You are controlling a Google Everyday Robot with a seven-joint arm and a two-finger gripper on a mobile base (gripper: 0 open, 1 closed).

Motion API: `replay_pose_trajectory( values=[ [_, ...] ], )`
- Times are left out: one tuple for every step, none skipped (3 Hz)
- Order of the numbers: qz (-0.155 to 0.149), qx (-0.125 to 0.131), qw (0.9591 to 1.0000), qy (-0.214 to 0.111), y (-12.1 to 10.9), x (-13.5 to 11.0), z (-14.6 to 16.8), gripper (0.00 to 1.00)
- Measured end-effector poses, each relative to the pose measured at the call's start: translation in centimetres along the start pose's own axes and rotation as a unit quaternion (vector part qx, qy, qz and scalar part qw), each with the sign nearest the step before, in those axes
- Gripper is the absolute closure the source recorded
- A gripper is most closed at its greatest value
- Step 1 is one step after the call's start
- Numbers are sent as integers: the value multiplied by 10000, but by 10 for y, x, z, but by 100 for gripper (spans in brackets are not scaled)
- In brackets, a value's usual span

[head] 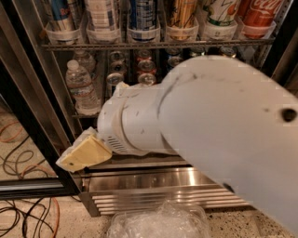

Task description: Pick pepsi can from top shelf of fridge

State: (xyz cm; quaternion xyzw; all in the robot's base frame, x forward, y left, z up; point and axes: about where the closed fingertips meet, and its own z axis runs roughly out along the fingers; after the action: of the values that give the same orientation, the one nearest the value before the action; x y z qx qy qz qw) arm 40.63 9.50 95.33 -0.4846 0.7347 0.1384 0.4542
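Note:
The fridge [153, 186] stands open in front of me, with a black frame and a stainless louvred base. Its top shelf [153, 45] is a wire rack with clear tray cups holding tall cans. The pepsi can [142, 13], deep blue with lighter markings, stands in the third cup from the left, its top cut off by the frame edge. My gripper [77, 159], cream-coloured, sits at the lower left, well below the top shelf and in front of the fridge's lower left corner. My white arm [209, 135] hides most of the lower shelves.
Other tall cans flank the pepsi can, including a red cola can [257, 13] at the right. Water bottles [82, 88] and short cans [145, 69] fill the rack below. A crumpled clear plastic bag [158, 222] and cables [23, 214] lie on the floor.

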Motion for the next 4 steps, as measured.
replay_pose_trajectory(
  values=[
    [221, 353, 9990, -132, -12, 6, -2, 0],
    [755, 1190, 9898, -203, -32, 36, -9, 0],
    [1123, 2023, 9724, -291, -50, 61, -17, 0],
    [1164, 2490, 9602, -503, -70, 57, -33, 0]
  ],
)
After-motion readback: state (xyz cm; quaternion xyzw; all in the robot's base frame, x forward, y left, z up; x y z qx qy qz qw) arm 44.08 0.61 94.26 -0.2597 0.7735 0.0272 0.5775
